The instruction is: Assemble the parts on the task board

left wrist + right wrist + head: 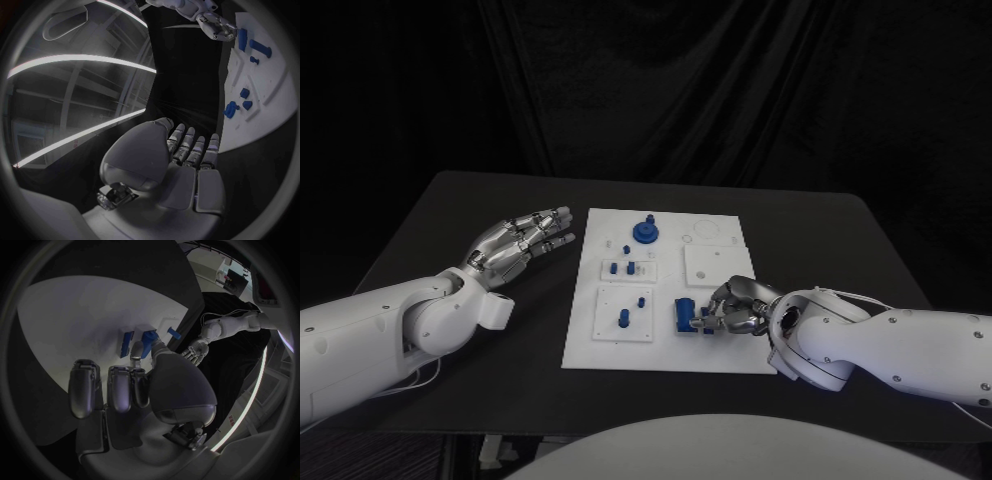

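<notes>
Right now my black table fills the middle of the head view, and the white task board lies in the middle of it.

My right hand sits over the lower right part of the board. Its fingers are curled in and touch a blue block that lies on the board there. In the right wrist view my thumb presses on the blue block, and a second flat blue piece lies just beside it. I think I am pinching the block, but I cannot tell if it is off the board yet.

My left hand hovers over the bare table at the left of the board. Its fingers are spread and it holds nothing.

To do this step well, I think I should squeeze the block softly, keep it straight, and not bump the piece next to it.

The board has square trays. The tray at the lower left has small blue pegs standing in it. The tray above it has more little pegs. A blue knob stands near the top of the board.
</notes>
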Robot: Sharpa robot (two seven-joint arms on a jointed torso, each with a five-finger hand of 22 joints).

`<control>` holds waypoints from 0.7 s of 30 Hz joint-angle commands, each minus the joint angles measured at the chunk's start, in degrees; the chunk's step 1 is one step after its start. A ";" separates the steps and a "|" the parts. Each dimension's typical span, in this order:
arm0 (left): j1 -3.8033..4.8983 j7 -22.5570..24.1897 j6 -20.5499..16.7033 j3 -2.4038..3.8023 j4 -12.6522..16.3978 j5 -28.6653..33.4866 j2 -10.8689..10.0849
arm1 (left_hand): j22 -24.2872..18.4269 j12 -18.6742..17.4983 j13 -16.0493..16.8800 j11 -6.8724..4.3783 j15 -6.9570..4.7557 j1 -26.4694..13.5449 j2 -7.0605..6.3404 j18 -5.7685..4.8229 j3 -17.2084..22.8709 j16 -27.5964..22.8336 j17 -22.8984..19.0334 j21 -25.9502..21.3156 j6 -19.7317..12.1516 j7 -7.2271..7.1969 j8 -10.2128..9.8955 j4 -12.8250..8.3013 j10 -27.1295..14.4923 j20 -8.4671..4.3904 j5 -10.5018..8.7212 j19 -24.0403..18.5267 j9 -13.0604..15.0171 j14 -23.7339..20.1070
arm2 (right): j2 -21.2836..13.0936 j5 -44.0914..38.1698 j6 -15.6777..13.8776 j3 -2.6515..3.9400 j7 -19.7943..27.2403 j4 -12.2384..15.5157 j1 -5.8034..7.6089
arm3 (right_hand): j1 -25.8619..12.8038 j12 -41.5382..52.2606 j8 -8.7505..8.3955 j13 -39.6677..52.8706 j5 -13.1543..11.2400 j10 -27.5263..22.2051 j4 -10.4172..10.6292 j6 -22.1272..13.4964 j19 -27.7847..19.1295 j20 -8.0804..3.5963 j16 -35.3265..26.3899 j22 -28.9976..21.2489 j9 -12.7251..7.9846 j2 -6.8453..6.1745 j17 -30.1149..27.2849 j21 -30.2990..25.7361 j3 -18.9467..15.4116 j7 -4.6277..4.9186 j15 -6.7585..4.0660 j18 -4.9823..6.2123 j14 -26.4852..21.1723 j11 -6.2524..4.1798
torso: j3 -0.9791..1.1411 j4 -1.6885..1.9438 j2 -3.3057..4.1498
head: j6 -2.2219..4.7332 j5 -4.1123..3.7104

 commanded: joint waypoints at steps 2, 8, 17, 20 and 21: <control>-0.11 0.59 0.88 0.05 0.08 0.08 0.13 | 0.05 0.23 0.04 -0.05 0.11 0.39 -0.02 -0.48 0.28 0.28 0.03 0.19 0.34 3.66 0.32 -0.10 0.29 0.00 0.31 0.32 0.06 0.09 | 0.58 -0.07 -0.31 0.03 0.40 -0.79 0.07 | 0.24 0.16 0.33 15.08 -0.17 6.17 -0.39 0.45 2.78 -0.52 0.26 12.29 0.19 0.80 8.86 0.24 -0.09 -0.23 -0.59 -0.54 4.85 -0.45 | 0.03 -0.03 0.01 | 0.00 0.08; -0.11 0.53 0.91 0.05 0.07 0.08 0.09 | 0.05 0.28 0.04 -0.05 0.10 0.46 -0.02 -0.47 0.40 0.29 0.03 0.18 0.41 3.66 0.36 -0.10 0.33 0.00 0.34 0.32 0.07 0.08 | 1.17 -0.07 0.25 0.04 0.41 -1.37 0.06 | 2.45 0.16 0.63 15.08 0.03 6.17 -1.46 0.15 2.77 -0.65 0.24 12.27 0.47 1.49 8.80 0.21 0.43 -0.42 -0.74 -0.53 4.84 -0.63 | 0.00 0.03 -0.01 | 0.00 0.10; -0.11 0.53 0.89 0.05 0.12 0.08 0.06 | 0.05 0.28 0.04 -0.05 0.10 0.46 -0.02 -0.47 0.40 0.29 0.03 0.18 0.41 3.66 0.36 -0.10 0.33 0.00 0.34 0.32 0.07 0.08 | 1.24 -0.06 1.71 0.03 0.32 -1.38 0.06 | 3.66 0.16 0.76 15.08 -0.07 6.17 -2.26 -0.19 2.73 -0.70 0.19 12.25 0.62 0.57 8.68 0.14 0.00 -0.34 -0.76 -0.52 4.81 -0.60 | 0.03 0.08 0.02 | 0.00 0.07; -0.11 0.64 0.82 0.05 0.18 0.08 0.05 | 0.05 0.28 0.04 -0.05 0.10 0.46 -0.02 -0.47 0.40 0.29 0.03 0.18 0.41 3.66 0.36 -0.10 0.33 0.00 0.34 0.32 0.07 0.08 | 1.06 -0.06 1.55 0.03 0.64 -1.26 0.05 | 3.22 0.16 0.83 15.08 -0.08 6.17 -1.86 -0.18 2.73 -0.68 0.18 12.25 0.65 -0.10 8.65 0.15 -0.53 -0.25 -0.70 -0.53 4.80 -0.52 | 0.03 0.09 0.03 | 0.00 0.12; -0.11 0.70 0.77 0.05 0.21 0.08 0.04 | 0.05 0.28 0.04 -0.05 0.10 0.46 -0.02 -0.47 0.40 0.29 0.03 0.18 0.41 3.66 0.36 -0.10 0.33 0.00 0.34 0.32 0.07 0.08 | 0.95 -0.07 1.39 0.03 0.79 -1.21 0.06 | 3.09 0.16 0.85 15.08 -0.10 6.17 -1.70 -0.17 2.73 -0.67 0.18 12.25 0.66 -0.28 8.65 0.15 -0.64 -0.24 -0.69 -0.53 4.80 -0.51 | 0.04 0.07 0.04 | 0.00 0.18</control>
